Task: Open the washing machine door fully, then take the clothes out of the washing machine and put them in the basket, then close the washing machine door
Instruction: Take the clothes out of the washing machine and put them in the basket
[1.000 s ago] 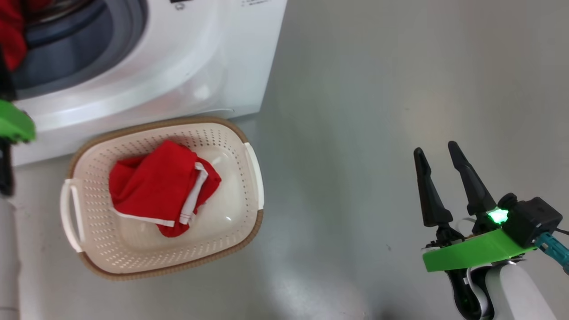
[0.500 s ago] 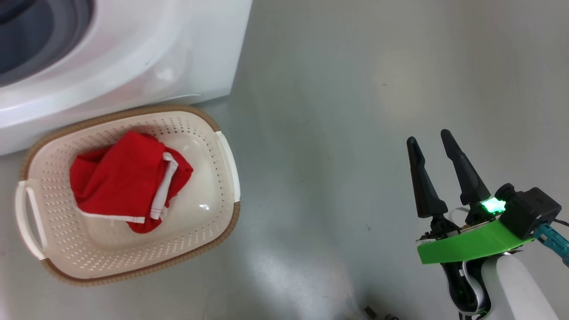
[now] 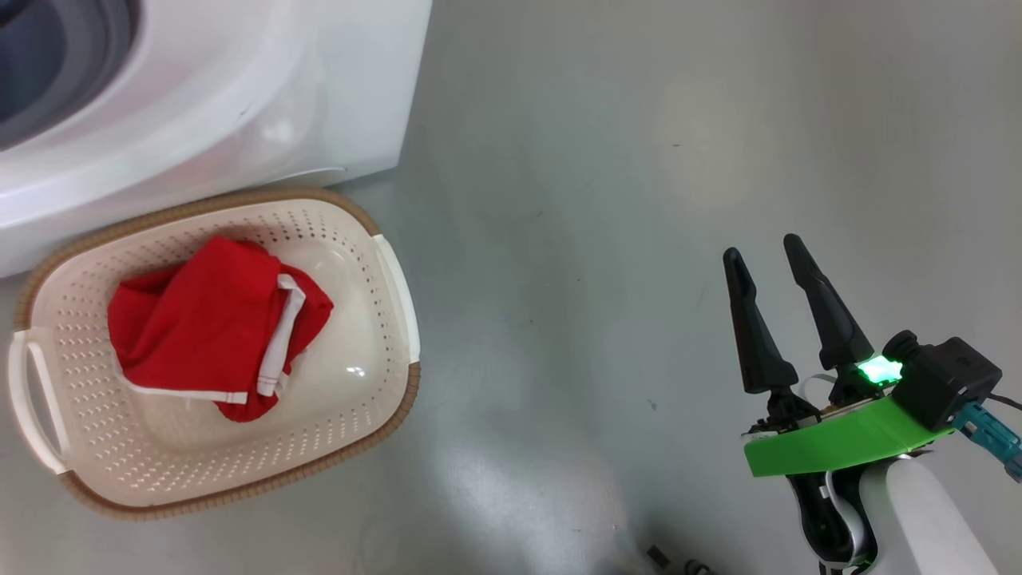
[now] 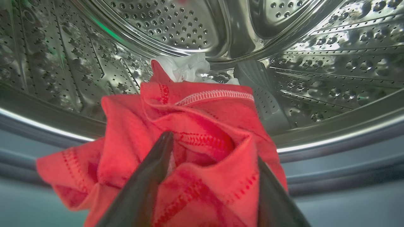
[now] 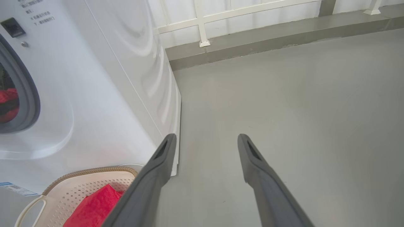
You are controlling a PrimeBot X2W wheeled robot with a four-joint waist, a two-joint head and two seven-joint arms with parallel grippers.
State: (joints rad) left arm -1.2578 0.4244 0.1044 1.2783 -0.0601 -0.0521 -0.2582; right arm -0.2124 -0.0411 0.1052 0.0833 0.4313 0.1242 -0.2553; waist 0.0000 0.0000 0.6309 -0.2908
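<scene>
Possibly the left end effector (image 4: 214, 146), wide open astride the red clothes (image 4: 202, 104) at mid-frame and holding nothing, pinches nothing yet.

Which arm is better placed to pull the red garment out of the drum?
Left. The left fingers stand open astride the red garment at the drum mouth; the right fingers hang open over the floor, apart from the washing machine.

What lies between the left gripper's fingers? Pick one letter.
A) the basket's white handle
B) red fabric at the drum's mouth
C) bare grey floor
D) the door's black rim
B: in the left wrist view, the red clothes bunch between the spread fingers of the left gripper, with the washing machine drum behind.
</scene>
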